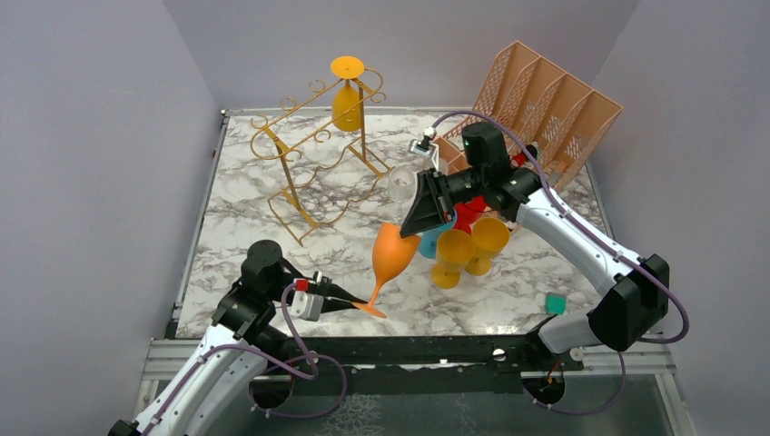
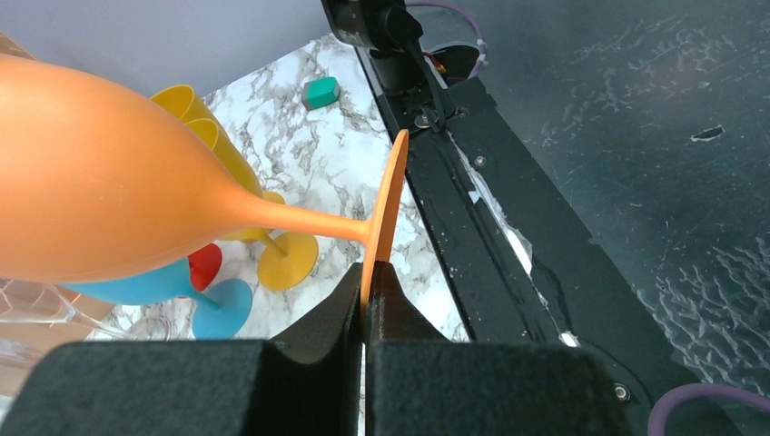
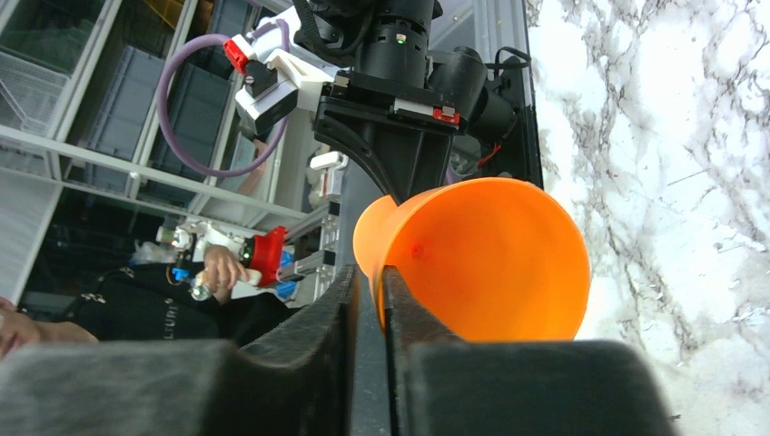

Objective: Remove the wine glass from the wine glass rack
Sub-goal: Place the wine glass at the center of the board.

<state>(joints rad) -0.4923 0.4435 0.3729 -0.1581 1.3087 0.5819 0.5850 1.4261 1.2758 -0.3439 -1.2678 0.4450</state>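
From above, the left claw [image 1: 360,300] pinched the foot of the orange wine glass [image 1: 392,250], which hung tilted over the worktop [image 1: 236,227], well clear of the gold wine glass rack [image 1: 300,154]. At the left wrist, the jaws sat tight on the foot's edge. At the right wrist, the right claw [image 3: 368,272] stood narrow, gripping the bowl's rim.

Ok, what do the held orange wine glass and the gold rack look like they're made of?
The orange wine glass is probably plastic: fully opaque, with an even matte colour and no glassy glints or see-through. The rack looks like thin metal wire with a gold finish, bent into wavy rails and curled scrolls. Whether that finish is paint or plating can't be told.
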